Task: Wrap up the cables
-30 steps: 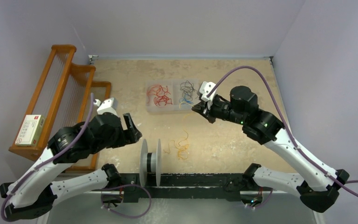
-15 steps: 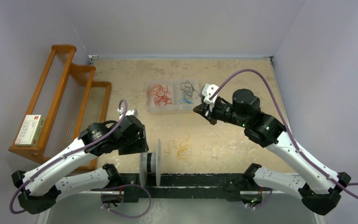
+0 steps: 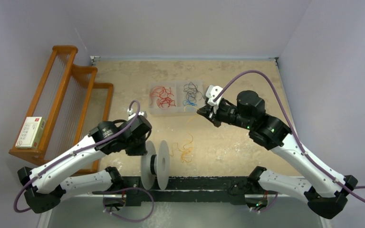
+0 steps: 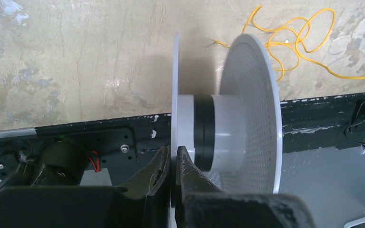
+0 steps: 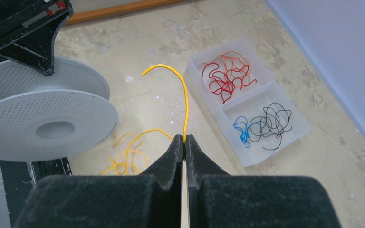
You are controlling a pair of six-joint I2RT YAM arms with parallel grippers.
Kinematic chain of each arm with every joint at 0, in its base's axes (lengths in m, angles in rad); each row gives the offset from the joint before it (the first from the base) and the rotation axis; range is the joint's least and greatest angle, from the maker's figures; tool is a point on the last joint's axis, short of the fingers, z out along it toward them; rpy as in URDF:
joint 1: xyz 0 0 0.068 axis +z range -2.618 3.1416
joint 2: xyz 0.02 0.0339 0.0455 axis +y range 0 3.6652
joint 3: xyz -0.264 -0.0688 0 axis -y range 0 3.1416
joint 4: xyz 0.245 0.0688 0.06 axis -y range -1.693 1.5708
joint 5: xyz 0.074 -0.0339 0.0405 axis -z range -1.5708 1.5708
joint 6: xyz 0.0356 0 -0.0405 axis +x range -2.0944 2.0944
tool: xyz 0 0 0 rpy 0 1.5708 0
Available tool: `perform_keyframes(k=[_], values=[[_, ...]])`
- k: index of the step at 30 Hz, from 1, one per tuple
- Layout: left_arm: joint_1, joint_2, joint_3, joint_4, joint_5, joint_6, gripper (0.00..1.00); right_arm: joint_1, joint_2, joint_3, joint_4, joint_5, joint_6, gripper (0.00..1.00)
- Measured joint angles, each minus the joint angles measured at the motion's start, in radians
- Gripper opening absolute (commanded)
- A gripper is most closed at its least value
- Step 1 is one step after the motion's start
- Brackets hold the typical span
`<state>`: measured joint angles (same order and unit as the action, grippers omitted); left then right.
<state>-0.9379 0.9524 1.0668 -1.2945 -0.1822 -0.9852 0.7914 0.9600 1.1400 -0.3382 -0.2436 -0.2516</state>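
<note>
Writing on the small box (image 3: 31, 132) on the wooden rack (image 3: 64, 49) is too small to read. The left claw (image 4: 173, 154) is clenched on a flange of the white spool (image 4: 249, 109). Loose yellow cables (image 3: 184, 149) lie on the bench (image 3: 228, 80) just right of it. The right claw (image 5: 184, 141) pinches one yellow cable (image 5: 186, 95).

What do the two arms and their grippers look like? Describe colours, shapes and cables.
The left arm and right arm have white links, black joints and a looping purple cable. The left gripper and right gripper each have two black, wedge-shaped fingers.
</note>
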Motion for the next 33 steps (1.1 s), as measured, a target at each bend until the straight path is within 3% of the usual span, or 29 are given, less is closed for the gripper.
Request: perform_keyframes(k=[9,18,25,33], values=[[0.0,0.085,0.141,-0.002,-0.031,0.091,0.0,0.0,-0.021,-0.008,-0.001,0.002,0.01,0.0],[0.0,0.309,0.303,0.119,-0.17,0.351,0.0,0.001,-0.092,-0.004,-0.058,0.159,0.029,0.0],[0.0,0.353,0.303,0.308,-0.212,0.585,0.0,0.001,-0.116,0.072,-0.183,0.373,0.05,0.0],[0.0,0.36,0.314,0.419,-0.222,0.718,0.0,0.001,-0.092,0.337,-0.294,0.742,0.037,0.0]])
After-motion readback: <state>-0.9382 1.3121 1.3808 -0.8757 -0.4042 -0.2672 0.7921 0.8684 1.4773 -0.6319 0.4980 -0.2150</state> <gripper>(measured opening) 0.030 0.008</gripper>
